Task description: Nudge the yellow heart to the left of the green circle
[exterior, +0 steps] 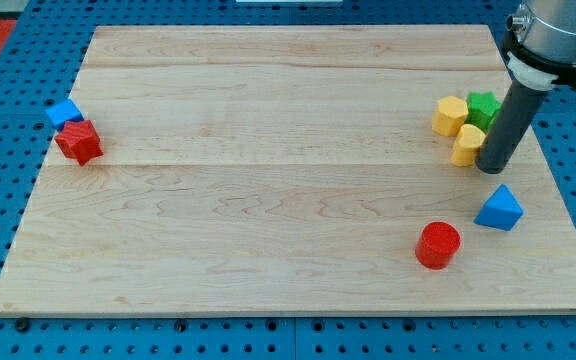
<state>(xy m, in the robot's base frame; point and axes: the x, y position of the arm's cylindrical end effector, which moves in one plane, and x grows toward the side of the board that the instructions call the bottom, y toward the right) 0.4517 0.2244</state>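
A yellow block, which looks like the heart, lies near the board's right edge. My tip stands right against its right side, and the rod hides part of it. A green block sits just above it at the view's top, touching or nearly touching it. The rod partly covers the green block, so I cannot make out its shape. A yellow hexagon lies to the left of the green block, close against it and the heart.
A blue triangle lies just below my tip and a red cylinder lower left of it. A blue cube and a red star-like block sit together at the wooden board's left edge.
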